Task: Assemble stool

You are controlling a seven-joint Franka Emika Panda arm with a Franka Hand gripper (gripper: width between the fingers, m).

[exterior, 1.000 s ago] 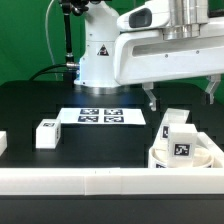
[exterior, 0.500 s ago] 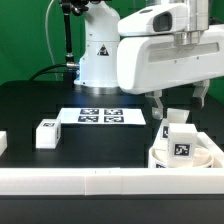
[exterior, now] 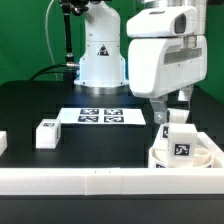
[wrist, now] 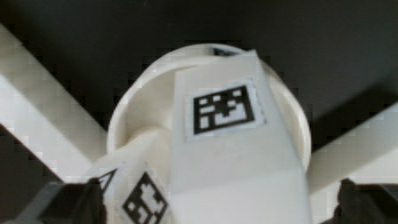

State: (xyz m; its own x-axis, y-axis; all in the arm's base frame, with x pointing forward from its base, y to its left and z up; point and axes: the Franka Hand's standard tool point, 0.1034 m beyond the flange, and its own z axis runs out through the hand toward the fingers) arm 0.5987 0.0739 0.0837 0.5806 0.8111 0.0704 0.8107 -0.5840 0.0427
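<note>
The gripper (exterior: 171, 108) of the single arm hangs wide open and empty just over the stool's one round seat (exterior: 205, 158), which sits at the exterior view's right behind a white rail (exterior: 90, 185). The seat carries two tagged legs, an upright leg (exterior: 178, 131) and a second leg (exterior: 184, 151) lower in front of it. A third leg (exterior: 47, 133) stands well apart on the black table (exterior: 30, 105) toward the exterior view's left, with one marker board (exterior: 100, 116) lying flat farther back.

arm bent low, hand (exterior: 172, 109) pointing down, jaws spread wide.
</note>
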